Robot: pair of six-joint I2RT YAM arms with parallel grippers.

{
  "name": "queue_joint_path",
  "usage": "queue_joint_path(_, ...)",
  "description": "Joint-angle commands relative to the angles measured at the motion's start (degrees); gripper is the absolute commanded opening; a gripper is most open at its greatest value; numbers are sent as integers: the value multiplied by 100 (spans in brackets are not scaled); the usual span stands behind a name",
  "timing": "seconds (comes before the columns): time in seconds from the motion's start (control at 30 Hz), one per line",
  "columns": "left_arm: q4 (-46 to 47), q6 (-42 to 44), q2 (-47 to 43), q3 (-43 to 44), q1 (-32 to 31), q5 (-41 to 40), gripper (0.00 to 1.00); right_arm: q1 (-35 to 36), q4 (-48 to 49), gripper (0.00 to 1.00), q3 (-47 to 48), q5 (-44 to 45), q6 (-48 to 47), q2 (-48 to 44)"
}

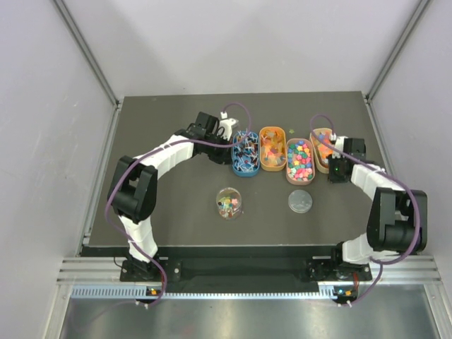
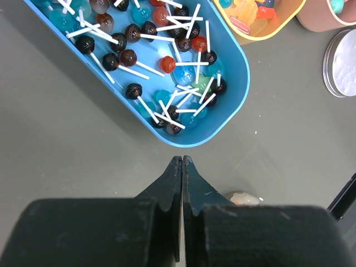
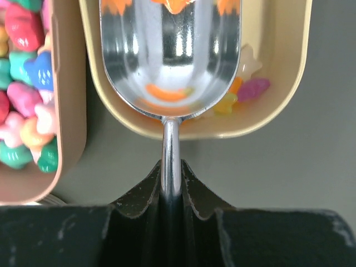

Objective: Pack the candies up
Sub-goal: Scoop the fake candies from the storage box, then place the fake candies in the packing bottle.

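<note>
The candies lie in four oval trays in a row: lollipops in the blue tray (image 1: 245,155), mixed sweets in the orange tray (image 1: 272,148), the pink tray (image 1: 299,161) and the beige tray (image 1: 321,138). My right gripper (image 3: 171,167) is shut on the handle of a metal scoop (image 3: 171,50), whose bowl sits over the near end of the beige tray (image 3: 278,111), above a few candies (image 3: 253,89). My left gripper (image 2: 182,159) is shut and empty, held above the table just short of the blue tray's (image 2: 233,100) end. A clear jar (image 1: 229,203) holds some candies.
The jar's round lid (image 1: 300,201) lies flat on the dark table in front of the pink tray, and its edge shows in the left wrist view (image 2: 342,64). The pink tray (image 3: 69,139) with its sweets lies close left of the scoop. Grey walls enclose the table.
</note>
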Motion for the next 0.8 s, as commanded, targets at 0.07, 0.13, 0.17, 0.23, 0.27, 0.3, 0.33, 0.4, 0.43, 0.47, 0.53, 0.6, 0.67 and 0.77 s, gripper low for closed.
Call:
queue_joint_path(0.07, 94, 245, -96, 289, -6, -105, 0, -103, 1626, 0, -600, -168, -51, -1002)
queue_joint_path(0.13, 94, 271, -105, 350, -6, -149, 0, -112, 1786, 0, -749, -168, -95, -1485)
queue_joint_path(0.17, 94, 280, -131, 359, -6, -176, 0, -112, 1838, 0, -784, -177, -139, -1661)
queue_joint_path(0.23, 94, 289, -166, 377, -6, -254, 0, -112, 1795, 0, -802, -212, -279, -2162)
queue_joint_path(0.27, 103, 315, -227, 368, -6, -272, 0, -103, 1604, 0, -776, -256, -349, -2312)
queue_joint_path(0.3, 85, 350, -254, 377, -6, -272, 0, -103, 1445, 0, -689, -387, -428, -2566)
queue_joint_path(0.33, 68, 438, -315, 368, -6, -351, 0, -112, 1252, 0, -601, -484, -612, -2664)
queue_joint_path(0.4, 7, 543, -395, 385, -6, -535, 0, -103, 465, 0, -242, -966, -1033, -2936)
queue_joint_path(0.43, -29, 631, -473, 394, 2, -641, 0, -103, 155, 0, -101, -1159, -1210, -2998)
queue_joint_path(0.47, -64, 693, -535, 394, 11, -781, 0, -103, -75, 0, 31, -1431, -1333, -3112)
queue_joint_path(0.53, -126, 807, -745, 333, 46, -861, 0, -94, -681, 0, 409, -1635, -1615, -3174)
queue_joint_path(0.6, -161, 825, -895, 219, 99, -861, 0, -24, -1312, 0, 803, -1899, -1904, -3166)
queue_joint_path(0.67, -187, 851, -1133, 122, 204, -861, 0, 11, -1771, 0, 1147, -2397, -2159, -3078)
queue_joint_path(0.77, -231, 825, -1475, -158, 459, -844, 0, 378, -3036, 0, 1613, -2979, -3195, -2781)
